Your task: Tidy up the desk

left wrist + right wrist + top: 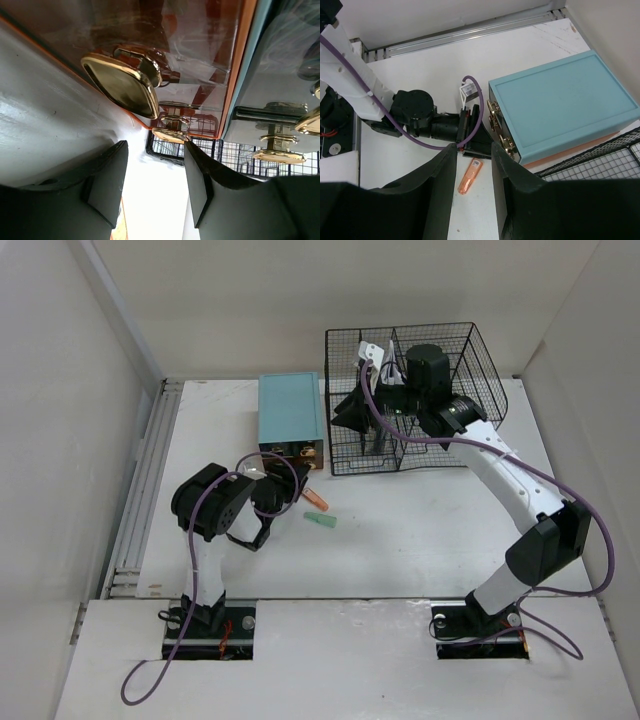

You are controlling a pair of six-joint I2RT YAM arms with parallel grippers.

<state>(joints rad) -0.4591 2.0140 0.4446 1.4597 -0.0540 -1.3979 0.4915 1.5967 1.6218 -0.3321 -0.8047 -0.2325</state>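
The left fingers [120, 160] stand apart and empty at the front of the drawer box [290, 410], with a gold handle [122, 85] just beyond their tips. The left arm is much the nearer. The right fingers [447, 165], also parted and holding nothing, hang over the rack [440, 360] to the right of the box. The table [430, 530] lies under everything, white and flat, with a grey rail [140, 490] left of the box. An orange pen [316, 498] lies slantwise beside a green piece [322, 522] in front of the box.
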